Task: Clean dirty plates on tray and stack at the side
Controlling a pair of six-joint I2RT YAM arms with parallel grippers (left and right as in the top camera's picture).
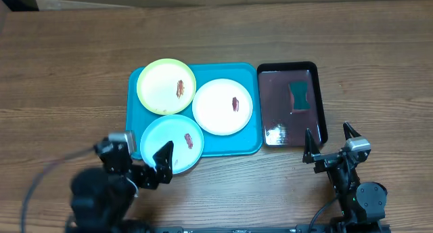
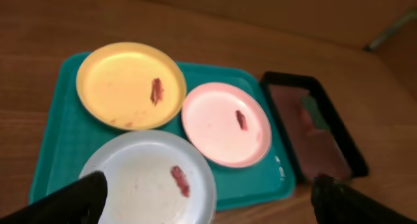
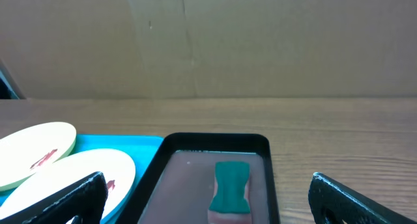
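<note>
The tray (image 1: 252, 143) is turquoise-blue. At its far left corner the yellow-green plate (image 1: 162, 91) carries a reddish-brown smear (image 1: 180, 89); the white plate (image 1: 216, 111) towards the right edge and the light blue plate (image 1: 169, 135) at the near edge bear like smears. The black tray (image 1: 287, 68) holds dark reddish liquid (image 1: 277, 91) and a teal sponge (image 1: 299, 97). The table (image 1: 67, 57) is brown, wood-grained
</note>
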